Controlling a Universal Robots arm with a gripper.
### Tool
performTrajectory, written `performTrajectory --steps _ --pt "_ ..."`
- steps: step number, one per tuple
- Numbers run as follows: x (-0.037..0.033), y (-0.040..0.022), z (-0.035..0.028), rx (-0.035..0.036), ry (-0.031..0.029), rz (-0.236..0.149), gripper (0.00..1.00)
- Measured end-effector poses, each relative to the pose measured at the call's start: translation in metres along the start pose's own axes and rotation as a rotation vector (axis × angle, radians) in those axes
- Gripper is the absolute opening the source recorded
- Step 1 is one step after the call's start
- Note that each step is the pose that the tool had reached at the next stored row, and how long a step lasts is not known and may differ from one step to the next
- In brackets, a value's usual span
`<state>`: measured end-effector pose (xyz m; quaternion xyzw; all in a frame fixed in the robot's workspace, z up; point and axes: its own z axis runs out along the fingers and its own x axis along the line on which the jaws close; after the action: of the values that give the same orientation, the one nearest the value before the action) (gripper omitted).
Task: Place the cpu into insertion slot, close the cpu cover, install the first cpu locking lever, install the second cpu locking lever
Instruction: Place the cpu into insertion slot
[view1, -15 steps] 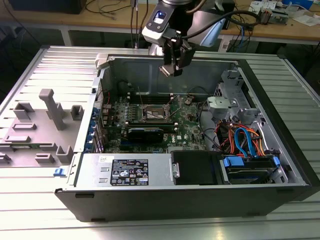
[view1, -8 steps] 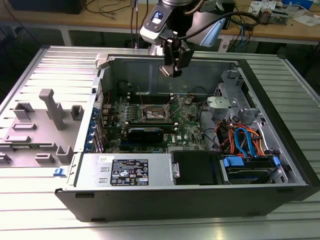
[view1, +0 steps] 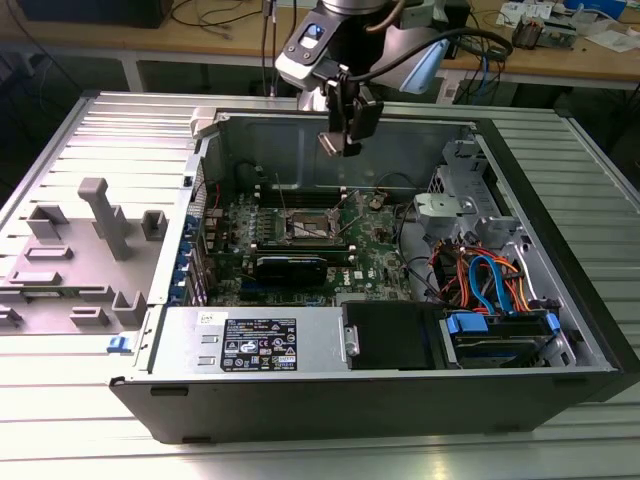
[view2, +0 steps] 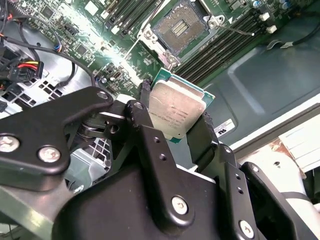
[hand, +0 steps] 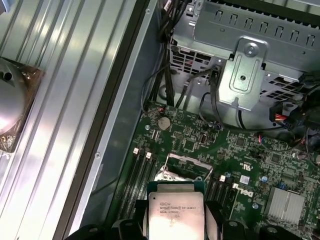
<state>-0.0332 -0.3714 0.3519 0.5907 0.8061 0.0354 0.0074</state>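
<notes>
Silver-topped chip (view2: 176, 111), which I judge light, stiff, fragile underneath, sits pinched by opposite edges in my pincer (view2: 175, 120) above the open socket (view2: 180, 27).

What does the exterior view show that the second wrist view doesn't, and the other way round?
Exterior view adds the whole open black computer case, a grey moulded tray and blue cables. Second wrist view adds black fingers pressing the small silver-topped square cpu by its edges. Both share the gripper, green motherboard and square metal-rimmed insertion slot.
</notes>
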Motion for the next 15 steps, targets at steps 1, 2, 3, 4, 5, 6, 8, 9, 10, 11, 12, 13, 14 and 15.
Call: performTrajectory --steps 1,2,3,4,5,6,8,9,10,11,12,13,14,15 --pt "0.0 -0.0001 0.0001 0.0003 0.0001 0.002 0.54" --pt "0.0 -0.0001 0.0001 0.0004 0.0001 0.003 0.54" --pt "0.0 -0.0002 0.0001 0.0004 0.0001 0.004 0.54" --pt "0.0001 -0.0002 0.0001 0.0005 0.0001 0.004 0.54" --pt "0.0001 -0.0002 0.0002 0.0004 0.0001 0.004 0.54" --pt "0.0001 -0.0002 0.0002 0.0004 0.0001 0.004 0.54" --pt "0.0001 -0.0002 0.0001 0.0004 0.0 0.004 0.54" --pt "0.0001 -0.0002 0.0001 0.0004 0.0 0.004 0.54" --pt "0.0001 -0.0002 0.0001 0.0004 0.0 0.004 0.54" --pt "0.0001 -0.0002 0.0001 0.0004 0.0 0.005 0.54" --pt "0.0 -0.0003 0.0002 0.0003 -0.0002 0.009 0.54" --pt "0.0 -0.0003 0.0002 0.0001 -0.0004 0.013 0.54" --pt "-0.0001 -0.0003 0.0002 0.0 -0.0009 0.019 0.54" --pt "-0.0001 -0.0003 0.0001 -0.0001 -0.0013 0.024 0.54"
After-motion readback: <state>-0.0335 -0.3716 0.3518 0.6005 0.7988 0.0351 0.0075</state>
